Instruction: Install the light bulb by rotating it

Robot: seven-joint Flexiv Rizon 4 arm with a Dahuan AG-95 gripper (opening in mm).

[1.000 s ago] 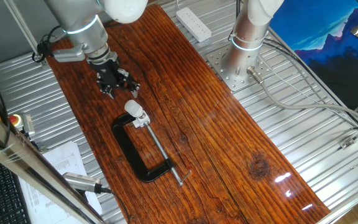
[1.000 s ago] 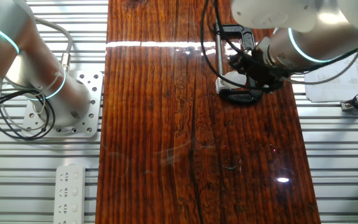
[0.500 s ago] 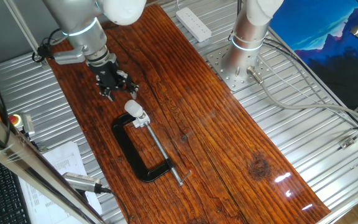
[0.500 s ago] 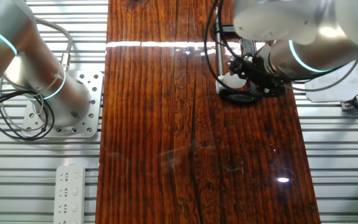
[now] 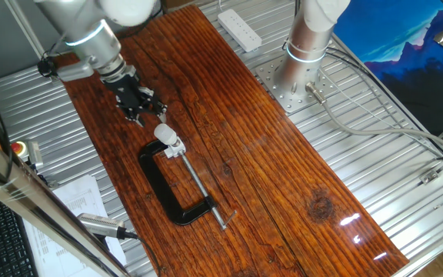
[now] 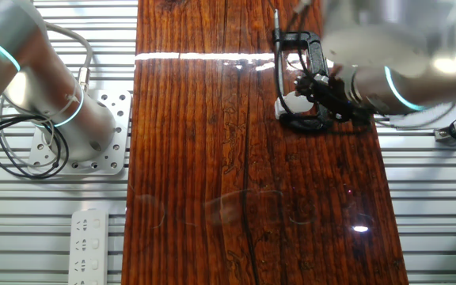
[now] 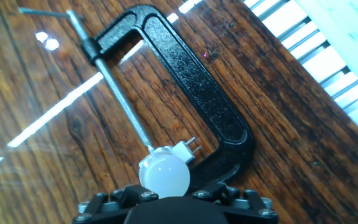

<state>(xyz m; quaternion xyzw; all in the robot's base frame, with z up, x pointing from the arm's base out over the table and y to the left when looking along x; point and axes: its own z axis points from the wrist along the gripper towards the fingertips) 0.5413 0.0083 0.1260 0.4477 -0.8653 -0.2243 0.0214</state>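
Bulb: small white frosted light bulb (image 7: pixel 164 175), seated upright at black C-clamp (image 7: pixel 191 87) jaw.
Gripper (image 5: pixel 141 109): beside bulb, apart.
Fingers: open; nothing held.

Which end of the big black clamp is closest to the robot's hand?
The end gripping the light bulb, not the end of the black clamp with the thin handle bar; the hand hovers beside it.

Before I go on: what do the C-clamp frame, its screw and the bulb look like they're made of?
C-clamp frame: likely cast metal under black paint, going by its pebbled, faintly glossy skin. Screw: bare silvery metal, threaded along its length, with a thin crossbar. Light bulb: frosted white dome with a soft sheen; glass or plastic, the look leaves it open.
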